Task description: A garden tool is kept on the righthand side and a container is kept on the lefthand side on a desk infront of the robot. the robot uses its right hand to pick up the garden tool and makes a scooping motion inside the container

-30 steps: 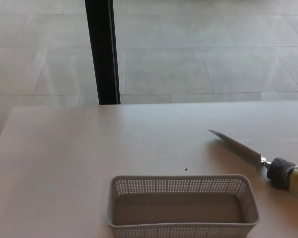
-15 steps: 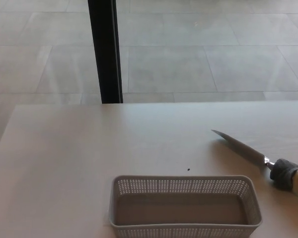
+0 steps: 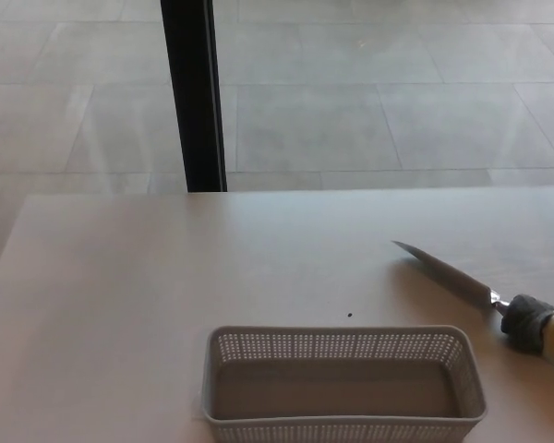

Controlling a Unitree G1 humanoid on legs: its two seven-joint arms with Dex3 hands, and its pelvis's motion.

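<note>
We look down on a pale desk [image 3: 120, 305] with a smooth, matte top. Beyond its far edge, a floor [image 3: 369, 111] of large grey tiles reflects soft daylight. A black upright post [image 3: 194, 92] rises from just behind the desk's far edge, left of centre, cutting across the tiles.

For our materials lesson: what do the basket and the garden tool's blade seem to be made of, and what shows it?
Basket: probably moulded grey plastic, matte, its walls pierced with small regular holes. Garden tool: the blade looks like metal, smooth, grey, with a slight sheen.
</note>
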